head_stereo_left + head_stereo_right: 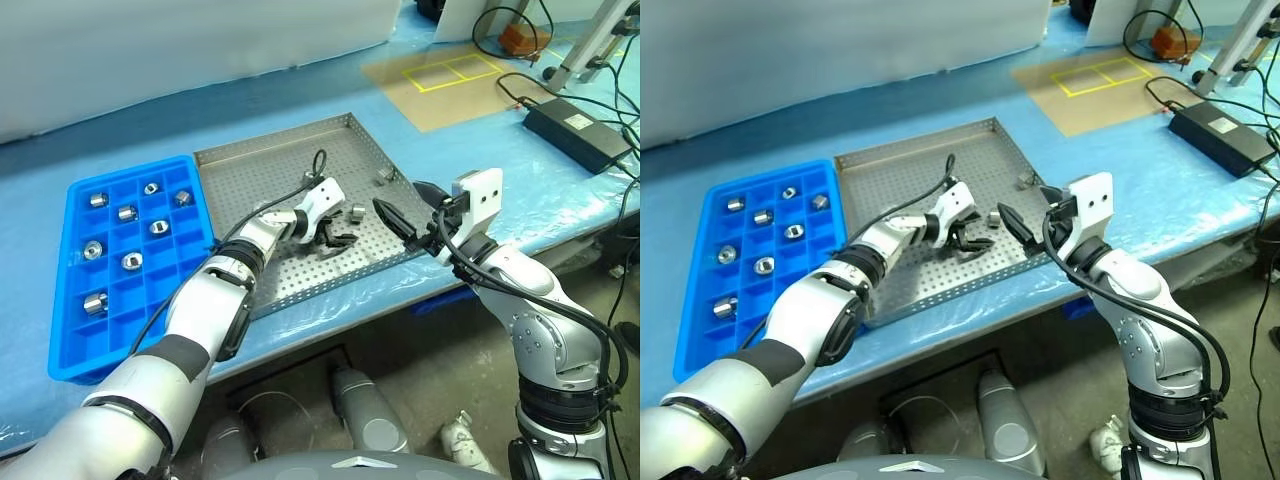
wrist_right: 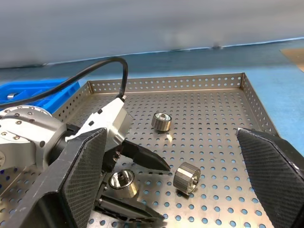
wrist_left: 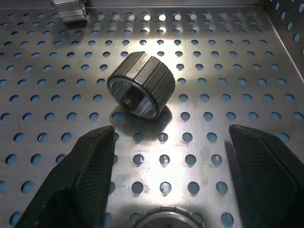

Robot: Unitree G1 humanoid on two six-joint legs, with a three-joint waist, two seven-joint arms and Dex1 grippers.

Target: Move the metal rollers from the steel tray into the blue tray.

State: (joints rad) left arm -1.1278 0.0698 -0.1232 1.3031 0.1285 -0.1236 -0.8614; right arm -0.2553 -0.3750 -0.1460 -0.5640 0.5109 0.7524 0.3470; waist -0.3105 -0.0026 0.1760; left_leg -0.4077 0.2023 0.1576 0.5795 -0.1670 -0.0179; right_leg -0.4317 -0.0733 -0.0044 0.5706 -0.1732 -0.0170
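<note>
Blue-covered worktop [image 1: 560, 190]: left gripper [image 2: 124, 192] jaws spread around a roller [image 2: 122, 182] in steel tray [image 1: 260, 160], right gripper [image 1: 395, 222] jaws released, empty.

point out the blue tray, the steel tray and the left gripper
blue tray [image 1: 70, 300]: left eye view, bare compartment by its left wall
steel tray [image 1: 290, 150]: left eye view, bare perforated floor near far rim
left gripper [image 1: 338, 238]: left eye view, midway between its open fingertips
</note>
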